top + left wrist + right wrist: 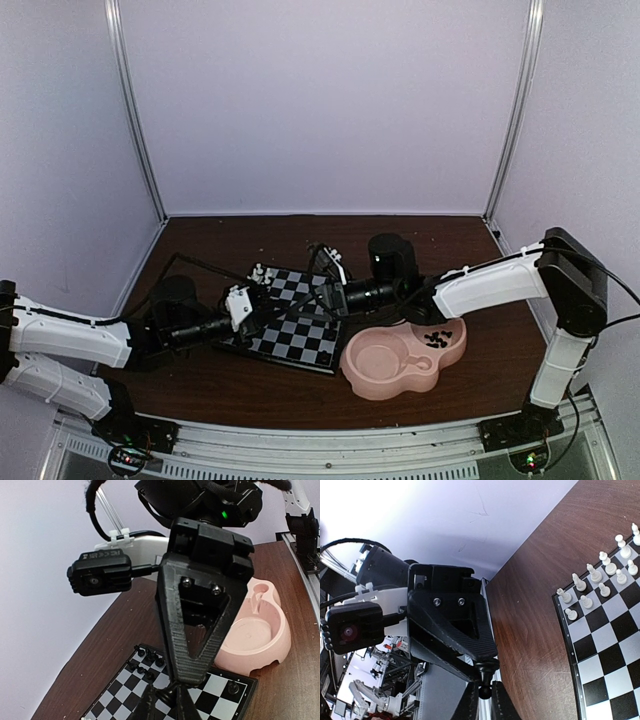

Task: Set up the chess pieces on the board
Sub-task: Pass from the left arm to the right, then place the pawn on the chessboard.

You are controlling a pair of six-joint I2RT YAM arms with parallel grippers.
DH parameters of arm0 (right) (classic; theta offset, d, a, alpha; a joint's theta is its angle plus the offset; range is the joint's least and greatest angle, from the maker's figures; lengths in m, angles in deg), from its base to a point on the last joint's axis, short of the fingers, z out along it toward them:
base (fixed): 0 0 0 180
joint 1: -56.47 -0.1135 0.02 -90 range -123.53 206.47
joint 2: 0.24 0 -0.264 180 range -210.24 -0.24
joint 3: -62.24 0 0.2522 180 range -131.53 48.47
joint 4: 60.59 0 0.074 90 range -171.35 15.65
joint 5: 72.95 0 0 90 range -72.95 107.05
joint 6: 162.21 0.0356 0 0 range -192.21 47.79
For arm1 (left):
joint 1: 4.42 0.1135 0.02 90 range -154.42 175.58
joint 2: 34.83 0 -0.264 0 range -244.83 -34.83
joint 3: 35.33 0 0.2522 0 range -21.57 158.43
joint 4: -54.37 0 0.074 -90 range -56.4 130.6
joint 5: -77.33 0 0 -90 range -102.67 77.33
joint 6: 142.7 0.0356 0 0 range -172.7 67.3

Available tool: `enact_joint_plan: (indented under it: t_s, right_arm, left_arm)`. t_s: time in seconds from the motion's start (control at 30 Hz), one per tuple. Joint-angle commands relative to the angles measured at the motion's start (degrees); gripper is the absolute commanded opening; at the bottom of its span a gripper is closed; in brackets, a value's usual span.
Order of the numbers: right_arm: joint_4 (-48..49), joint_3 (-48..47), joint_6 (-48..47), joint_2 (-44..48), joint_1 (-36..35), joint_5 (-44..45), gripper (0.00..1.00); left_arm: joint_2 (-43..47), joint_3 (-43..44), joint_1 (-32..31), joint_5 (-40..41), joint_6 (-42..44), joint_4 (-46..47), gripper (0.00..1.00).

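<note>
Left gripper (pixel 167 701) pinched shut on black piece (pixel 486 677); right gripper (pixel 483 702) fingers flank it, grip unclear. Probably a handover above board (pixel 300 345), near white pieces (pixel 592 575).

Either side of the board (pixel 300 345), my left arm (pixel 70 340) and right arm (pixel 490 285) wear white shells over black joints. My right gripper (pixel 176 681) is a matte black ridged triangle fixed with two silver screws (pixel 186 581), a green light (pixel 223 514) glowing on its motor housing. My left gripper (pixel 486 666) matches it. Each carries a boxy black camera (pixel 100 574) on a white bracket, fed by black braided cable (pixel 92 500).
</note>
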Motion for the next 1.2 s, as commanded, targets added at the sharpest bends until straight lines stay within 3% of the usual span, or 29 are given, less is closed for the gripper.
enact_joint_plan:
  t_s: [0.0, 0.07, 0.1, 0.23, 0.37, 0.6, 1.0, 1.17]
  right_arm:
    - [1.8, 0.2, 0.3, -0.5, 0.3, 0.3, 0.04]
    - [1.0, 0.1, -0.1, -0.2, 0.2, 0.9, 0.00]
    - [0.4, 0.1, -0.4, 0.1, 0.3, 1.1, 0.00]
    - [-3.7, 0.1, -3.0, 1.6, 0.8, 3.1, 0.00]
    - [-12.8, -1.5, -7.8, 3.2, 1.5, 7.4, 0.00]
    - [-43.1, -11.3, -20.9, 3.8, 1.0, 20.9, 0.00]
    - [-77.5, -36.0, -31.2, -8.1, -2.9, 38.1, 0.00]
    - [-88.1, -47.7, -33.5, -15.9, -4.7, 43.6, 0.00]
  left_arm:
    - [0.4, -0.6, -0.1, 0.2, -1.2, 3.8, 0.00]
    - [0.2, -0.5, -0.2, 0.2, -1.2, 3.6, 0.00]
    - [0.2, -0.4, -0.2, 0.4, -1.2, 3.6, 0.05]
    - [0.6, -0.7, -0.1, 1.6, -1.4, 3.4, 0.46]
    - [1.8, 0.1, -0.1, 6.1, -5.1, 1.1, 0.64]
    - [4.4, 3.7, 2.5, 10.1, -12.9, -7.8, 0.68]
    - [9.1, 4.3, 5.3, 30.0, -21.4, -16.9, 0.70]
    - [9.1, 3.4, 5.3, 35.2, -23.8, -15.9, 0.76]
